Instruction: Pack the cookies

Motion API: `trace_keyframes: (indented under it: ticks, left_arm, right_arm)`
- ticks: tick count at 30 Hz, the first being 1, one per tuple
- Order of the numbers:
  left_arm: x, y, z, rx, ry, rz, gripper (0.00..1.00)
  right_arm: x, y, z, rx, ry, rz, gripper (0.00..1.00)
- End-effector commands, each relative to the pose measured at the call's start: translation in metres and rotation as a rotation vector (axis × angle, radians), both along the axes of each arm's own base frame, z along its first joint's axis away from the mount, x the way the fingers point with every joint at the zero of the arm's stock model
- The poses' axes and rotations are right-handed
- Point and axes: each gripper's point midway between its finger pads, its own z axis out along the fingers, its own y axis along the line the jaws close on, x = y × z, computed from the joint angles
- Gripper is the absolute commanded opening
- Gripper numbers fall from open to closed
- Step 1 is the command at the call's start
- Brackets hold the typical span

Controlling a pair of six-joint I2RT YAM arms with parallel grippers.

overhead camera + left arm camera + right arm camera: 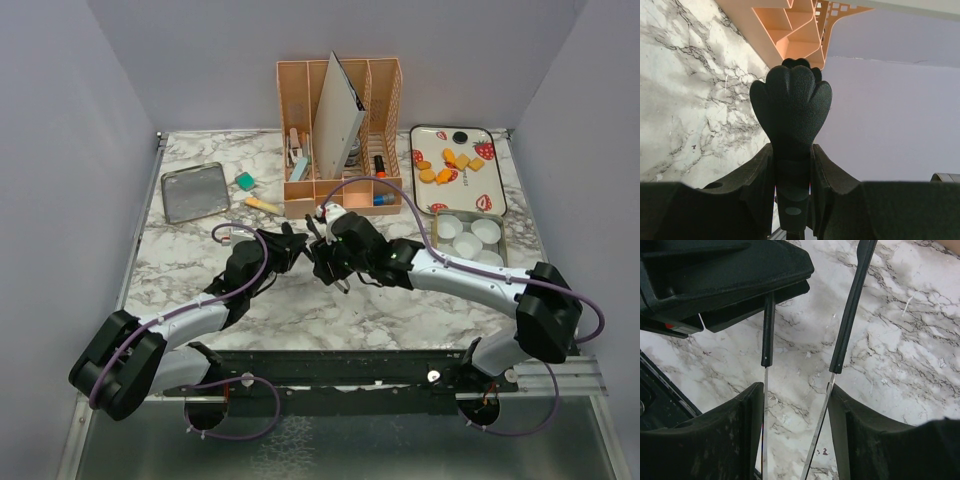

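White marble-pattern table [200, 275] is carrying everything. Tall peach plastic desk organizer [295, 100] is sitting back centre, holding a grey board [335, 115] leaning upright plus small stationery bits. White oblong strawberry-print tray [470, 195] is lying back right, with the small orange-yellow cookies [450, 165] all clustered around its middle. Just in front of it, a rectangular metal tin [436, 240] is holding white paper cups [470, 240]. A shallow metal pan [195, 192] is lying back left, close beside a green block. Left gripper [792, 150] is clamping one black leg of the black-tipped metal tongs [792, 100], with the scalloped tip sticking out past its fingers. Right gripper [796, 390] is standing part-open, fingers straddling both tong legs from outside and running right along them; can't tell if it's actually squeezing. Both arms are reaching forward and inward, wrists meeting mid-table just in front of the organizer.
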Motion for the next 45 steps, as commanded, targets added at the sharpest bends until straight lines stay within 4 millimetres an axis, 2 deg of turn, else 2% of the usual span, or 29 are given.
trace_keyframes:
  ticks: [1,19,24,29,33,37,45]
  left_arm:
    - [0.001,-0.002,0.010,-0.068,-0.001,0.013,0.00]
    - [-0.002,-0.001,0.012,-0.089,0.002,0.013,0.00]
    - [-0.003,0.002,0.010,-0.087,0.005,0.024,0.00]
    - [-0.005,0.002,0.004,-0.076,0.015,0.019,0.28]
    - [-0.006,-0.001,-0.003,-0.065,0.031,0.002,0.39]
    - [-0.007,-0.003,-0.009,-0.054,0.050,-0.013,0.43]
    - [-0.008,-0.005,-0.028,-0.019,0.091,-0.024,0.44]
  right_arm:
    - [-0.006,0.006,-0.002,-0.032,0.011,0.027,0.57]
    - [-0.004,0.006,-0.004,-0.042,0.020,0.004,0.59]
    - [-0.004,0.005,0.001,-0.031,0.016,0.001,0.54]
    - [-0.004,0.005,0.009,-0.016,0.002,0.001,0.49]
    - [-0.004,0.005,0.012,-0.013,0.001,0.000,0.48]
    - [-0.005,0.005,0.017,-0.005,-0.005,0.003,0.47]
    - [-0.007,0.004,0.034,0.032,-0.026,0.014,0.48]
